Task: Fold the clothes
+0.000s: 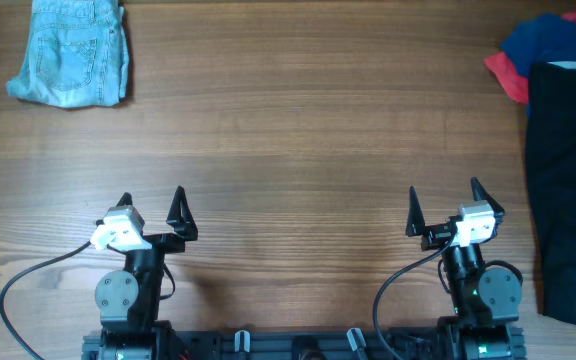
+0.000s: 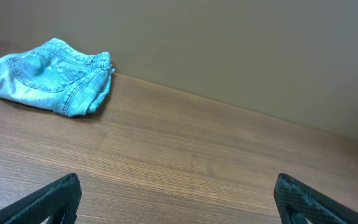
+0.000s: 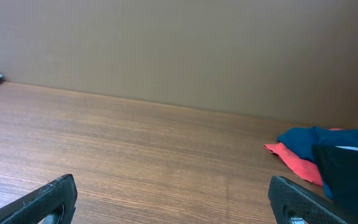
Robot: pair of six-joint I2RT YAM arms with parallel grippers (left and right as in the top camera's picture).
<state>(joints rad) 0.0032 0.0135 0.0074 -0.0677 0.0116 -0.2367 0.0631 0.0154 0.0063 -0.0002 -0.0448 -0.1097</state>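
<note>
Light blue denim shorts (image 1: 71, 52) lie folded at the table's far left corner, also in the left wrist view as denim shorts (image 2: 51, 73). A black garment (image 1: 571, 185) lies along the right edge, over a dark blue one (image 1: 551, 40) and a red one (image 1: 506, 73). The right wrist view shows the same pile: black (image 3: 350, 168), blue (image 3: 303, 140), red (image 3: 297, 163). My left gripper (image 1: 151, 213) and right gripper (image 1: 444, 204) both stand open near the front edge, nothing between their fingers, the right one close beside the black garment.
The wooden table (image 1: 298, 140) stretches between the shorts and the pile. A plain wall (image 2: 229, 43) rises behind the table's far edge. Cables (image 1: 28, 285) trail from both arm bases at the front.
</note>
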